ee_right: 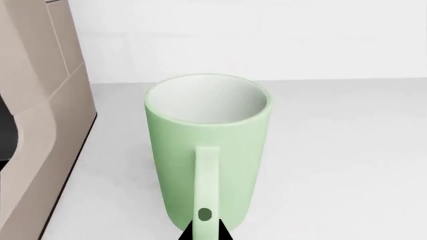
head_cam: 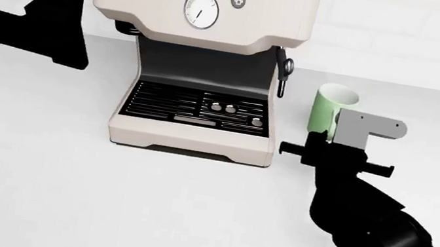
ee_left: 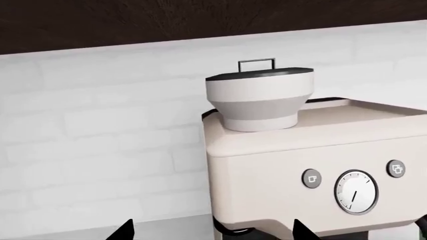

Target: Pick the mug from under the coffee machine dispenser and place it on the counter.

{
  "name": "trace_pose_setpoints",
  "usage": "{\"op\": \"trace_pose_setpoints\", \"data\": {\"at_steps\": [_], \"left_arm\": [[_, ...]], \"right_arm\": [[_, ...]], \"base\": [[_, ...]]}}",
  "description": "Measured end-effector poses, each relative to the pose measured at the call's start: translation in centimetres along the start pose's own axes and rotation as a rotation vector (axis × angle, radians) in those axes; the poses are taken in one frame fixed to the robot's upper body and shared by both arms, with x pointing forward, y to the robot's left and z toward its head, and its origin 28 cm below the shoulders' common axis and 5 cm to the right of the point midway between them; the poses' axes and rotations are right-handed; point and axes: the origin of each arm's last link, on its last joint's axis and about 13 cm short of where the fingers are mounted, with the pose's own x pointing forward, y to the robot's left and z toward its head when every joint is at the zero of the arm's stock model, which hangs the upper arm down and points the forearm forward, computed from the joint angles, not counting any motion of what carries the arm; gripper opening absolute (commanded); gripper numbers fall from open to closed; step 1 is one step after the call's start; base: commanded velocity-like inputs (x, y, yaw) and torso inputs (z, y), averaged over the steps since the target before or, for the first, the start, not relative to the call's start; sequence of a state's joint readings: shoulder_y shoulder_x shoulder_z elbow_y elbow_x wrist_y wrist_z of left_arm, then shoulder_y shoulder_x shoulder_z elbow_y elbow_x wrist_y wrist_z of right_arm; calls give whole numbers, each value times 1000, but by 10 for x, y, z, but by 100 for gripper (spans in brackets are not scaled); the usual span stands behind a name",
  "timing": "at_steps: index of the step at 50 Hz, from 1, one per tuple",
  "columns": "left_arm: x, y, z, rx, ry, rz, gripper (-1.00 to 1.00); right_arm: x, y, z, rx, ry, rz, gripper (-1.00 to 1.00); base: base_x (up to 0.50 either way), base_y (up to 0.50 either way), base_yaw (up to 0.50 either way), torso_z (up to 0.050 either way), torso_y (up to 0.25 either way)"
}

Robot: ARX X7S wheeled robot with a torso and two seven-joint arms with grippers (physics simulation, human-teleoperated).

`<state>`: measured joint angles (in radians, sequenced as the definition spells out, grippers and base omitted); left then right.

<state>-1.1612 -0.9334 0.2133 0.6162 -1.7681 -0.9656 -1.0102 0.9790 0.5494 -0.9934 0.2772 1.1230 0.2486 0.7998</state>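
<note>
My left fingers (head_cam: pixel 63 22) hang at the far left, raised beside the coffee machine's upper body and holding nothing. In the head view they are a flat black shape, and the left wrist view shows only two dark tips (ee_left: pixel 127 231) set well apart at the picture's edge, so they stand spread.

The coffee machine dispenser (head_cam: pixel 203 61) sits in the middle, cream-bodied, with a round gauge (head_cam: pixel 201 10) between two small buttons. Its top is cut off in the head view; the left wrist view shows a pale hopper (ee_left: pixel 260 100) with a dark lid and wire handle there, against a white brick wall (ee_left: pixel 93 135). The black drip grate (head_cam: pixel 196 108) lies bare under the dark recess. The steam wand (head_cam: pixel 281 70) hangs off the machine's right side.

The mug (head_cam: pixel 325 108) stands upright on the white surface (head_cam: pixel 102 198), just right of the machine and apart from it, white inside. My right arm's grey bracket hides its near side in the head view. In the right wrist view its handle (ee_right: pixel 206 180) faces the camera.

My right fingers (head_cam: pixel 334 156) are just near of the mug. Two dark tips show close together at the foot of the handle, one on each side of it, but I cannot tell whether they are pressed together or pinching the handle; they seem to touch it.
</note>
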Motion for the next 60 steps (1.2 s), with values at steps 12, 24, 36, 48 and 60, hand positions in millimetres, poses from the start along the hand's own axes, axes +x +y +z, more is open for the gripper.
{"op": "trace_pose_setpoints", "data": {"at_steps": [12, 24, 36, 48, 60], "left_arm": [[1, 0, -1, -4, 0, 2, 100], [1, 0, -1, -6, -1, 3, 100], [1, 1, -1, -8, -2, 5, 100], [0, 1, 1, -12, -7, 7, 100], [-3, 1, 2, -13, -17, 5, 100]], "right_arm": [[1, 0, -3, 6, 4, 3, 100], [-1, -1, -2, 14, -1, 9, 100], [-17, -3, 11, 12, -49, 35, 100], [-44, -5, 28, -9, -126, 70, 100], [-79, -11, 46, -32, -219, 82, 100]], "base": [[0, 0, 0, 0, 0], [0, 0, 0, 0, 0], [0, 0, 0, 0, 0], [0, 0, 0, 0, 0], [0, 0, 0, 0, 0]]}}
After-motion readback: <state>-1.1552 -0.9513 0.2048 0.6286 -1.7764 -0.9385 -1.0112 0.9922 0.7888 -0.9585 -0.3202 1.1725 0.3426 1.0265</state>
